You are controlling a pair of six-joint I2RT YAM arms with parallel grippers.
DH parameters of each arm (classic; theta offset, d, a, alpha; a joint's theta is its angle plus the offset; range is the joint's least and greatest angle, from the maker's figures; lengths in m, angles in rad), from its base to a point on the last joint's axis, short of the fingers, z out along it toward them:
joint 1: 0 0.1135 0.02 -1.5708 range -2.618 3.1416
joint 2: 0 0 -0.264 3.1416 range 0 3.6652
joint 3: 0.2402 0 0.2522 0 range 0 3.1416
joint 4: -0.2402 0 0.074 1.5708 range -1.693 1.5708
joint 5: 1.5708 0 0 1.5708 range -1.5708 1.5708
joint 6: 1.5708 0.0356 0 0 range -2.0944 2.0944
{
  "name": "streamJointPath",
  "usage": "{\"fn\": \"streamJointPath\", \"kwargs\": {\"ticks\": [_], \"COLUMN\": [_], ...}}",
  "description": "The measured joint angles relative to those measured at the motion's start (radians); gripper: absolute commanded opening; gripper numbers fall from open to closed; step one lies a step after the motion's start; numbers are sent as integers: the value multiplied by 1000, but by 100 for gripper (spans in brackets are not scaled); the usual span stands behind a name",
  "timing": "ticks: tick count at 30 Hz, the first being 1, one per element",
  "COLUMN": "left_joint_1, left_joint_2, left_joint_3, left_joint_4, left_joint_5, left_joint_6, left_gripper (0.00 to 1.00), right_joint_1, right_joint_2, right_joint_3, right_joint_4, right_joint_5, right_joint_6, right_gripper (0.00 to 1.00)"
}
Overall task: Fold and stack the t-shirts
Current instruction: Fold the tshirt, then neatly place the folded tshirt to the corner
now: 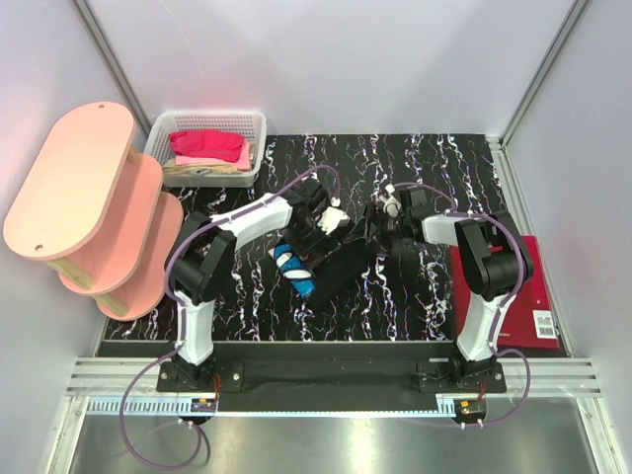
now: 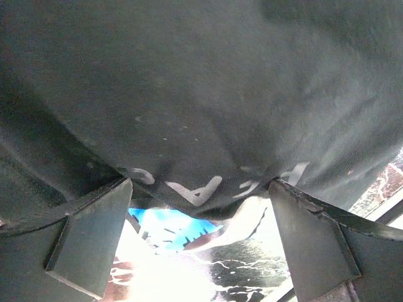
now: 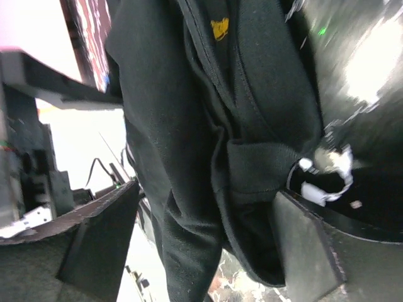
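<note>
left gripper (image 2: 200,185) is spread as wide as it goes with nothing pinched. the black cotton t-shirt with the blue and white print (image 1: 341,265) just drapes like a curtain across its fingertips. right gripper (image 3: 206,192) is wide apart too, with a thick roll of that same shirt's seams dangling between its fingers (image 3: 94,239). can't tell if the cloth touches them, but it isn't clamped, so it looks like nobody really has hold of it.

the shirt sits crumpled in the middle of the black white-streaked marbled table (image 1: 425,296), both wrists crowded right over it. a bright pink t-shirt (image 1: 207,145) waits in the white plastic mesh basket (image 1: 212,117) at the far left corner.

my worry: if the right one shuts here it bites several layers at once, so the shirt comes up as a wad instead of spreading flat. and with the wrists this close, a sideways pull could knock them together or snag cloth on the left's open fingers.
</note>
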Motion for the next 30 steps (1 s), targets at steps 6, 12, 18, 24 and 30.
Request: {"fn": "streamJointPath", "kwargs": {"ticks": [6, 12, 18, 24, 30], "left_joint_1": [10, 15, 24, 26, 41], "left_joint_2": [-1, -5, -20, -30, -68], "left_joint_3": [0, 0, -19, -34, -49], "left_joint_4": [-7, -18, -12, 5, 10], "left_joint_5": [-4, -11, -13, -14, -15], "left_joint_6": [1, 1, 1, 1, 1], "left_gripper": [99, 99, 99, 99, 99], "right_joint_1": [59, 107, 124, 138, 141], "right_joint_2": [-16, 5, 40, 48, 48], "right_joint_3": [-19, 11, 24, 29, 71], "right_joint_4": [-28, -88, -130, -160, -225], "right_joint_5": [13, 16, 14, 16, 38], "right_joint_6": [2, 4, 13, 21, 25], "right_gripper": [81, 63, 24, 0, 0]}}
